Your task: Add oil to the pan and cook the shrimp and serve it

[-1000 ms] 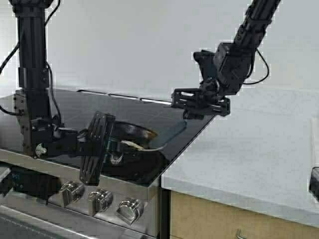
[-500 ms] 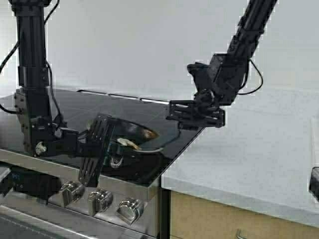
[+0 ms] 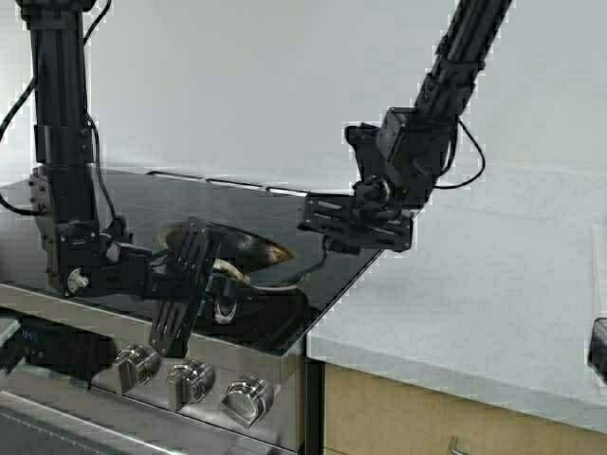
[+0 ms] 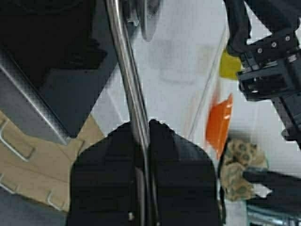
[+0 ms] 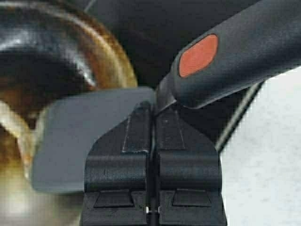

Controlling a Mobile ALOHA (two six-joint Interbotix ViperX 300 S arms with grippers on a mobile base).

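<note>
The pan (image 3: pixel 248 258) is tilted on the stovetop (image 3: pixel 313 227), its handle (image 4: pixel 132 89) clamped in the left gripper (image 3: pixel 185 289). The shrimp (image 3: pixel 230 271) lies at the pan's lower near side. The right gripper (image 3: pixel 353 225) is closed on a spatula (image 5: pixel 84 136) whose blade is aimed across the pan's rim toward the shrimp — the nearer tool for the scoop.

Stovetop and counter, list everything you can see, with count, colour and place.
pan: one, steel with browned inside, tilted above the black cooktop.
shrimp: one, pale, inside the pan.
spatula: one, grey blade, dark handle with a red spot, blade by the pan rim.
knobs: three, silver, on the stove front.
counter: one, pale, right of the cooktop.
orange bowl: one, on the counter.
left gripper: shut on the pan's handle.
right gripper: shut on the spatula.
</note>
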